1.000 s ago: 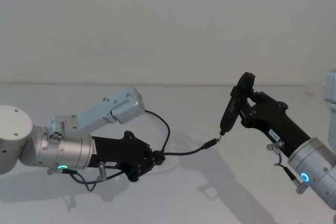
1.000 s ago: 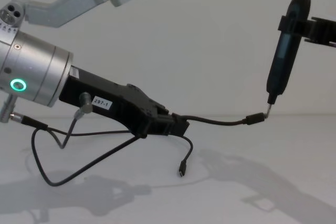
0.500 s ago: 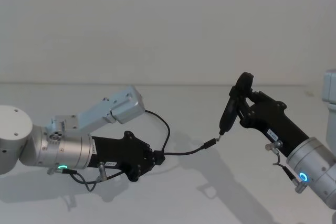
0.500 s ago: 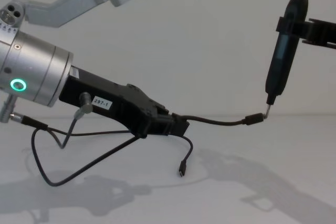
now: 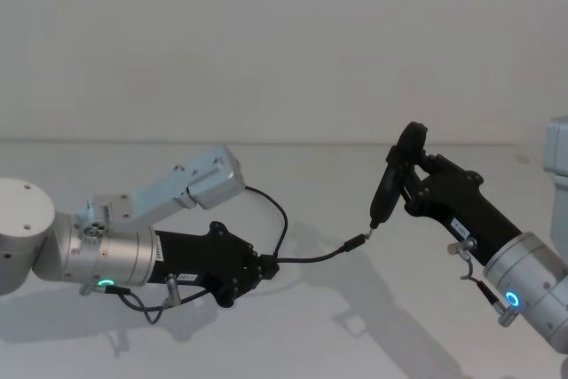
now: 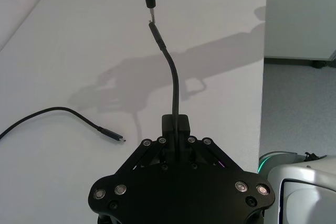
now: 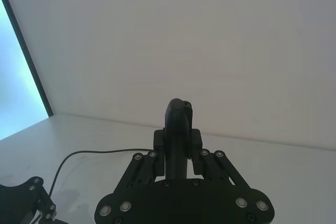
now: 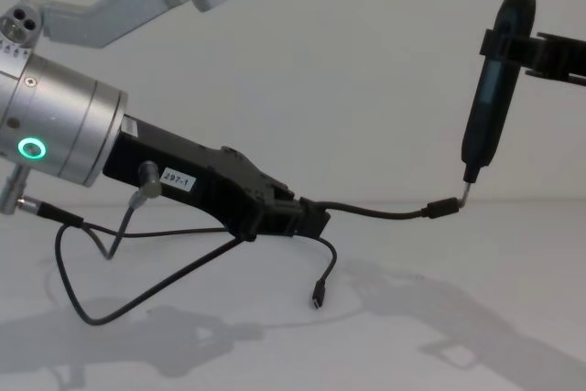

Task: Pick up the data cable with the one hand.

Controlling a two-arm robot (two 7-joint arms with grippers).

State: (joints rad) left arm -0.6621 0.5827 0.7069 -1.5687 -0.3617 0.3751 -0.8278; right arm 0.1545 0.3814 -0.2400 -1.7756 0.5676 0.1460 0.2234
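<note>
- The left claw (image 8: 307, 217) grips the data cable (image 8: 385, 214); its plug (image 8: 442, 207) meets the pen tool's (image 8: 490, 98) tip
- The right claw (image 5: 410, 179) grips that pen tool

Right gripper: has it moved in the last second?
Yes, slightly. In the head view the right gripper, shut on the pen-shaped tool, has drifted a little toward the left gripper, judged against the table's far edge.

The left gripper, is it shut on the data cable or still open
Shut. The left gripper clamps the data cable near one plug, which juts out to the pen-shaped tool's tip; the other plug dangles.
</note>
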